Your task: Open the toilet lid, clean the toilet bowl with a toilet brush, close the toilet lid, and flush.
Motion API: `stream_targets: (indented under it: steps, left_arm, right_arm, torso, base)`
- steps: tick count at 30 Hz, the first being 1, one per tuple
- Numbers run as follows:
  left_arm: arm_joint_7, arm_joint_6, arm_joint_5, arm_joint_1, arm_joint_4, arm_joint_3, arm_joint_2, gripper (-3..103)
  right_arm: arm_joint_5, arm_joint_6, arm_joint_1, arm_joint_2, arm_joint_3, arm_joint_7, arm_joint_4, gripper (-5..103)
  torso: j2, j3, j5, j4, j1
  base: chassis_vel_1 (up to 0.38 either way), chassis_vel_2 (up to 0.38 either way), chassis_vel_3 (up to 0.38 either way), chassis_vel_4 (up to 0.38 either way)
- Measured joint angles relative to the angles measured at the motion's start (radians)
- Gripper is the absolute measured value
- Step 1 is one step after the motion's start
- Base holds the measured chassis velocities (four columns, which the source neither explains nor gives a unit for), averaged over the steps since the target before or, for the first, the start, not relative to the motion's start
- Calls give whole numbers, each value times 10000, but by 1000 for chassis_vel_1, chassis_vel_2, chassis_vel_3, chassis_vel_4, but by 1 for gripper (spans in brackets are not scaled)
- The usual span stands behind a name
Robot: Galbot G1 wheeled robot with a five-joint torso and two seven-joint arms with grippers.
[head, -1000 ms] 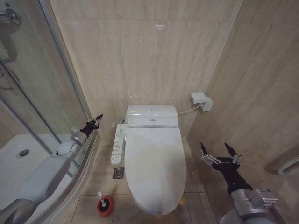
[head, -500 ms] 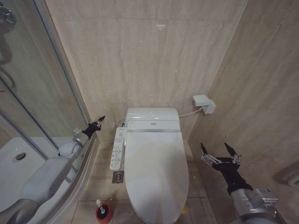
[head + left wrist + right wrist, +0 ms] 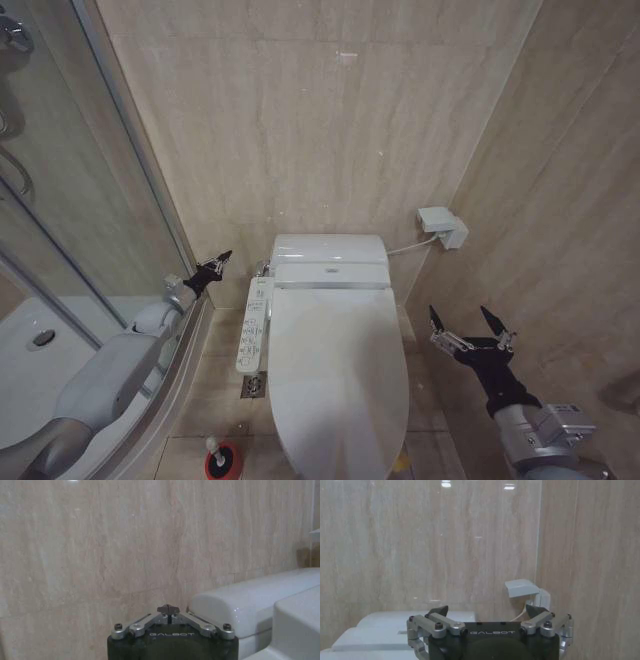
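The toilet lid is glossy white and lies shut, so the toilet bowl is hidden under it. A bit of the yellow strap shows at its front edge. The toilet brush stands by its thin white handle in a red holder on the floor, left of the toilet's front. My left gripper hangs shut left of the toilet's back unit, apart from it; its fingertips touch. My right gripper is open and empty to the right of the lid, and it faces the back wall.
A white button panel runs along the toilet's left side, with a floor drain below it. A glass shower screen closes off the left. A white wall socket box with a cable sits right of the toilet, close to the right wall.
The whole picture has shifted: the toilet, brush and socket sit lower in the head view, so the camera moved. My left gripper has moved slightly down and toward the toilet; my right keeps its pose, and both keep their states.
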Motion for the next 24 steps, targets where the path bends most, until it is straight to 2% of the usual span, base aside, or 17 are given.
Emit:
stream_targets:
  steps: [6, 9, 11, 12, 15, 24]
  left_arm:
    - [211, -53, 125, 110, 179, 19, -96, 0]
    - [573, -84, -50, 76, 331, 100, -88, 0]
    - [1118, -137, -453, -62, 588, 245, -100, 0]
    - [1118, -137, -453, -62, 588, 245, -100, 0]
    - [1721, -176, -752, -196, 706, 489, -105, 0]
    - [2063, -186, -840, -609, 969, 896, -267, 0]
  right_arm:
    - [0, 0, 0, 0, 0, 0, 0, 100]
    - [0, 0, 0, 0, 1, 0, 0, 100]
    - [0, 0, 0, 0, 0, 0, 0, 100]
    - [0, 0, 0, 0, 0, 0, 0, 100]
    - [0, 0, 0, 0, 0, 0, 0, 100]
    - [0, 0, 0, 0, 0, 0, 0, 100]
  torso:
    - [-1, 1, -1, 0, 4]
    - [0, 1, -1, 3, 3]
    - [0, 0, -1, 1, 0]
    - [0, 0, -1, 1, 0]
    - [0, 0, -1, -1, 0]
    - [0, 0, 0, -3, 0]
  base:
    - [-39, 34, 32, -32]
    - [0, 0, 0, 0]
    - [0, 0, 0, 0]
    - [0, 0, 0, 0]
    - [0, 0, 0, 0]
    - [0, 0, 0, 0]
